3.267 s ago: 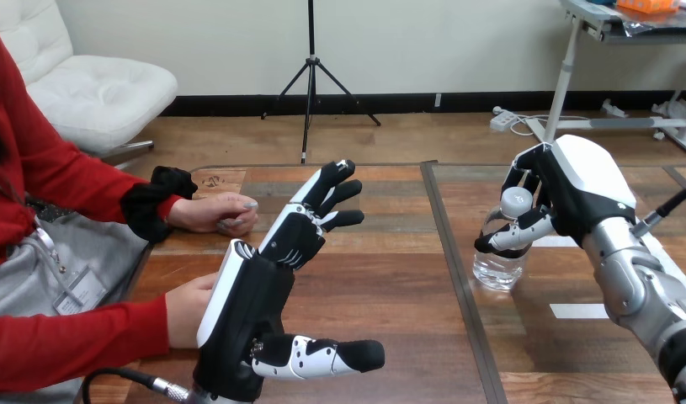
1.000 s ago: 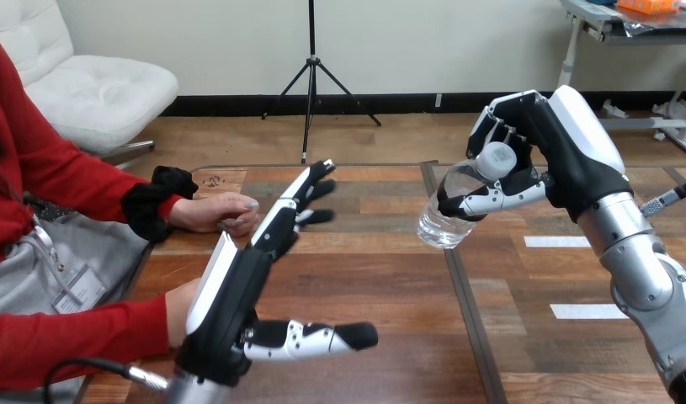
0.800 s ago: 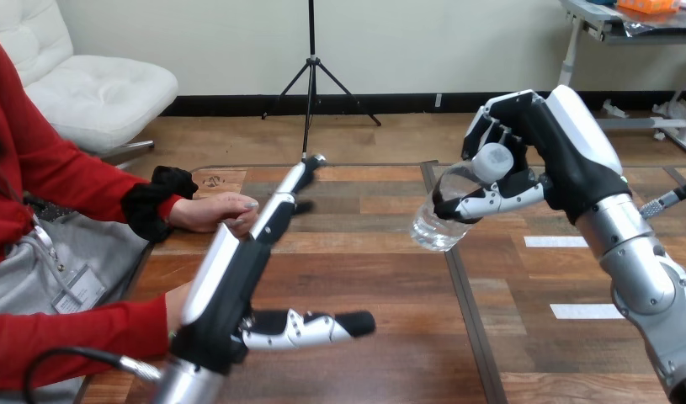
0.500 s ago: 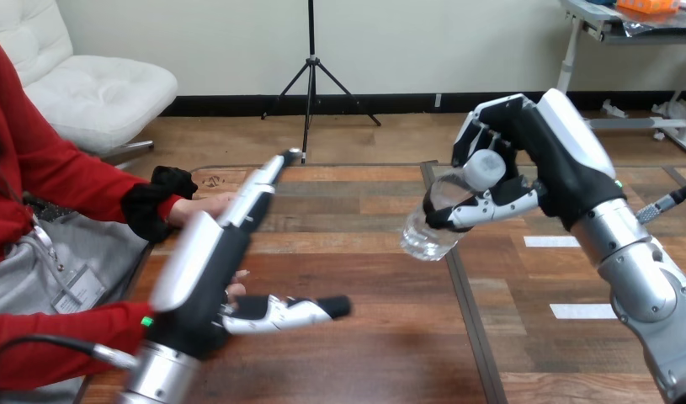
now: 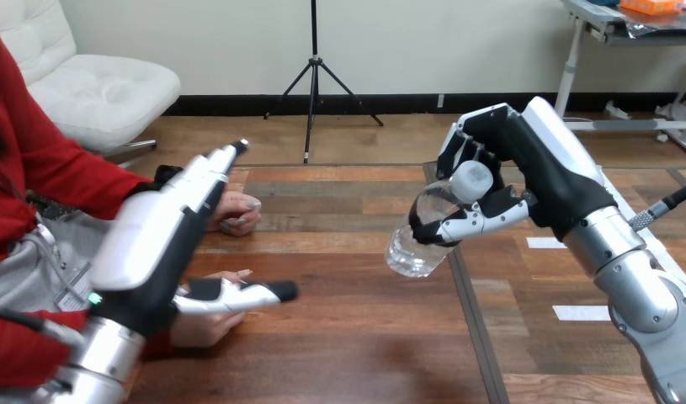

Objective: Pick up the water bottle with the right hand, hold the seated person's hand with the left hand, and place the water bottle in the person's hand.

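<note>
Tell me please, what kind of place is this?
Probably a robot test bench: a wooden table with white tape marks, where the right hand holds a bottle and the left hand is open near a seated person.

The water bottle hangs over the table's middle.

Robotics lab test bench
A wooden table bears white tape marks near its right edge; the robot's left hand and right hand reach over it from the near edge, and a person sits at its left side
</note>
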